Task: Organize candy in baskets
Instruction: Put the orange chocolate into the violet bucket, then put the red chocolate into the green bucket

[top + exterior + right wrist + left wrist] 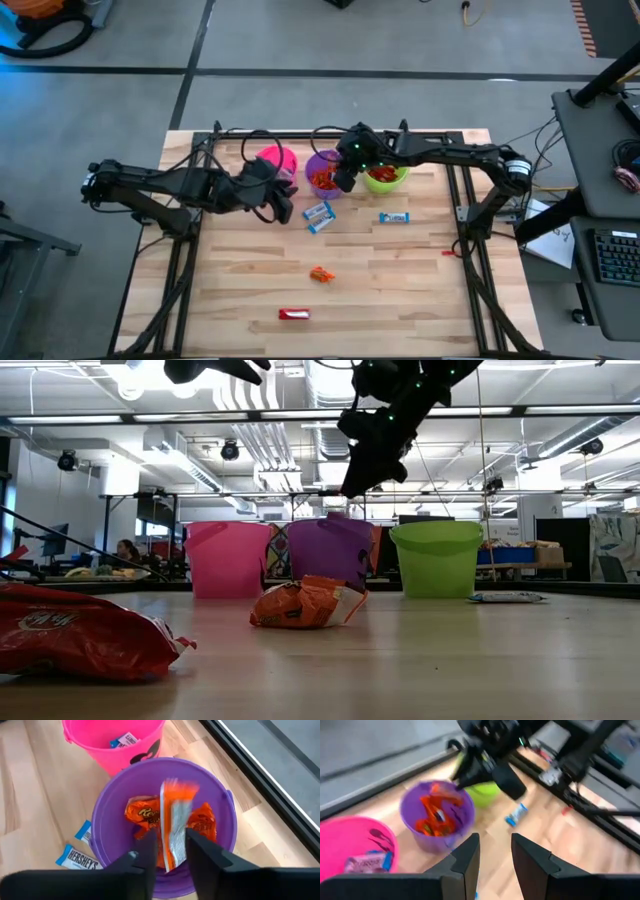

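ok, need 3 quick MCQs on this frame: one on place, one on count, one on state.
1. The right gripper hangs over:
A. pink bucket
B. purple bucket
C. green bucket

2. Blue-and-white candies loose on the table:
A. one
B. three
C. five

3. The orange candy at the right gripper is:
A. clamped in shut fingers
B. lying on the table
C. blurred in the gap between parted fingers over the purple bucket

Key: 1 B, the right wrist view looks straight into the purple bucket. 2 B, two lie together and one apart. 3 C, a gap shows on either side of its wrapper.
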